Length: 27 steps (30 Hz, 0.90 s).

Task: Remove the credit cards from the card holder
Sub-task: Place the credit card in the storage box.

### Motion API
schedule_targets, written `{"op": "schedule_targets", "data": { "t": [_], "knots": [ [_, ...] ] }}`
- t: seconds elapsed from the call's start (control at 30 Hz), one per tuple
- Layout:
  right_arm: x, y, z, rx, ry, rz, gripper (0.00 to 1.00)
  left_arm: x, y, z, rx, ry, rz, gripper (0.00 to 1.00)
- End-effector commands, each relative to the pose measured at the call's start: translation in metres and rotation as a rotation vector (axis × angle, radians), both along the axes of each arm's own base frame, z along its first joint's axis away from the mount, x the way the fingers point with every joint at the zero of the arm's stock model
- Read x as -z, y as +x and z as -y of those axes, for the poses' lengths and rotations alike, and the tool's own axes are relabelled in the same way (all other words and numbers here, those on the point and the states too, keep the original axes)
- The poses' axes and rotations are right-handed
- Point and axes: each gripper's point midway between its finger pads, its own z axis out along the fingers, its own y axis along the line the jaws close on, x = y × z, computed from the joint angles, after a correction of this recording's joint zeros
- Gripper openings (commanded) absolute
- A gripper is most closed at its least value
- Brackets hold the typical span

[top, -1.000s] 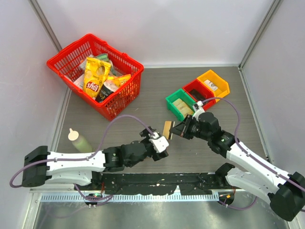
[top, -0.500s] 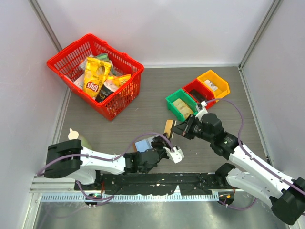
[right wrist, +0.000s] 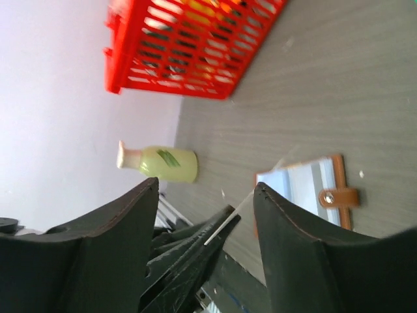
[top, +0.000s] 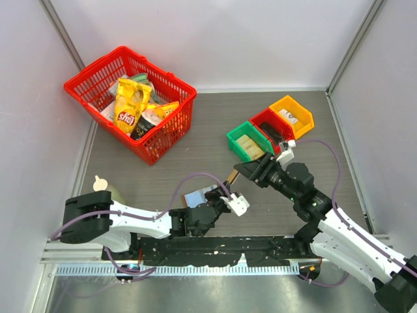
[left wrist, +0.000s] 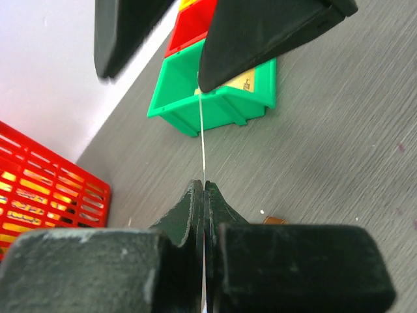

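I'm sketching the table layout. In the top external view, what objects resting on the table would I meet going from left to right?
bottle → card holder → green bin → red bin → orange bin. I left out the basket because it overlaps the bottle.

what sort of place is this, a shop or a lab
Most likely a robot lab test cell: plain white panels wall in a grey table, the left arm and right arm are bolted at its near edge, and the red basket and coloured bins look like props.
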Motion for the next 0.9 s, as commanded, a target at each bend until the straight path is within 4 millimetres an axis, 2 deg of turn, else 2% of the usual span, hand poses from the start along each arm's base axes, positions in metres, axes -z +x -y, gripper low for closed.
{"op": "schedule_targets", "data": {
  "t": [0.0,0.03,0.1,0.27,0.33,0.37,0.4,0.43,0.47,0.5,0.53,0.6,0.77,0.87],
  "knots": [
    [-0.062,0.013,0.014,0.095,0.113,0.295,0.7,-0.025,0.004,-0.005,-0.059,-0.304,-0.156,0.0],
    [-0.066,0.012,0.016,0.095,0.118,0.345,0.74,-0.026,0.005,-0.008,-0.062,-0.353,-0.197,0.0],
    [-0.062,0.011,0.017,0.094,0.122,0.381,0.77,-0.031,0.008,-0.015,-0.059,-0.479,-0.277,0.0],
    [-0.046,0.004,0.015,0.07,0.183,0.432,0.77,-0.05,0.016,-0.032,-0.025,-0.838,-0.503,0.0],
    [-0.031,-0.001,0.012,0.04,0.207,0.445,0.77,-0.063,0.018,-0.04,0.004,-0.975,-0.562,0.0],
    [-0.037,-0.005,0.008,0.013,0.239,0.47,0.77,-0.068,0.018,-0.043,0.017,-1.026,-0.585,0.0],
    [-0.028,-0.005,0.004,-0.01,0.229,0.455,0.77,-0.072,0.018,-0.045,0.026,-1.079,-0.613,0.0],
    [-0.038,-0.01,0.001,-0.04,0.259,0.492,0.76,-0.074,0.018,-0.047,0.039,-1.106,-0.624,0.0],
    [-0.03,-0.009,-0.004,-0.058,0.247,0.476,0.76,-0.079,0.016,-0.047,0.056,-1.157,-0.653,0.0],
    [-0.039,-0.013,-0.006,-0.08,0.281,0.51,0.76,-0.082,0.014,-0.048,0.068,-1.194,-0.672,0.0],
    [-0.033,-0.012,-0.009,-0.093,0.28,0.498,0.76,-0.085,0.012,-0.047,0.088,-1.231,-0.69,0.0],
    [-0.046,-0.016,-0.012,-0.115,0.337,0.544,0.75,-0.091,0.009,-0.046,0.117,-1.29,-0.729,0.0],
    [-0.062,-0.025,-0.022,-0.195,0.408,0.602,0.74,-0.097,0.003,-0.04,0.165,-1.364,-0.808,0.0],
    [-0.065,-0.022,-0.024,-0.197,0.418,0.606,0.71,-0.101,-0.001,-0.035,0.202,-1.39,-0.839,0.0]
  ]
}}
